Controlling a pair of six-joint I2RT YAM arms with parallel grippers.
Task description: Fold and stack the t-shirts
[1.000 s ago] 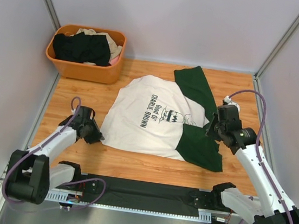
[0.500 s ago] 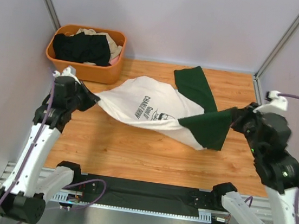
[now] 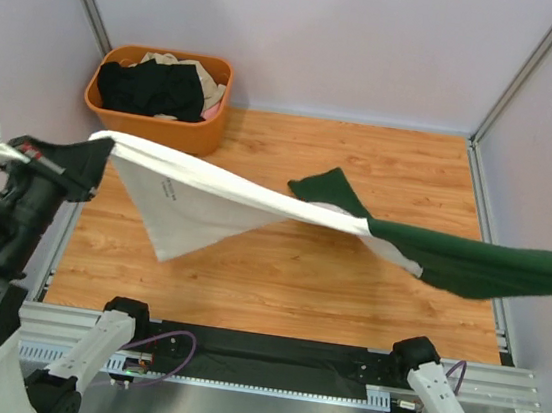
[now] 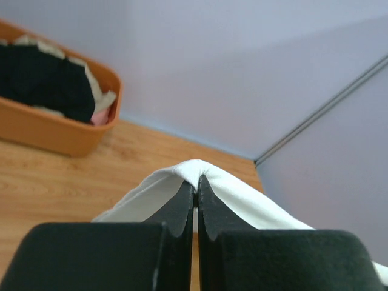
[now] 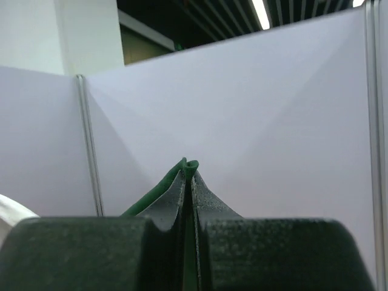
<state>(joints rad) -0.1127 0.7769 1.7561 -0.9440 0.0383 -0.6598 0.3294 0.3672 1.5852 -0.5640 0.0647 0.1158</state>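
The white t-shirt (image 3: pixel 206 198) with dark green sleeves hangs stretched across the table, lifted high between both arms. My left gripper (image 3: pixel 100 150) is shut on its white hem at the far left; the white fold (image 4: pixel 197 173) sits over the closed fingertips. My right gripper is past the right edge of the top view; in its wrist view it (image 5: pixel 189 173) is shut on the green sleeve (image 5: pixel 185 165). That sleeve (image 3: pixel 490 265) stretches to the right edge. The other green sleeve (image 3: pixel 331 188) droops towards the table. The print faces away.
An orange plastic basket (image 3: pixel 154 129) stands at the back left with black (image 3: pixel 150 85) and beige shirts in it; it also shows in the left wrist view (image 4: pixel 54 130). Grey walls close the back and sides. The wooden table (image 3: pixel 276 287) lies under the shirt.
Both arms have risen and spread apart with the shirt. It went from lying flat on the table to hanging stretched in the air.
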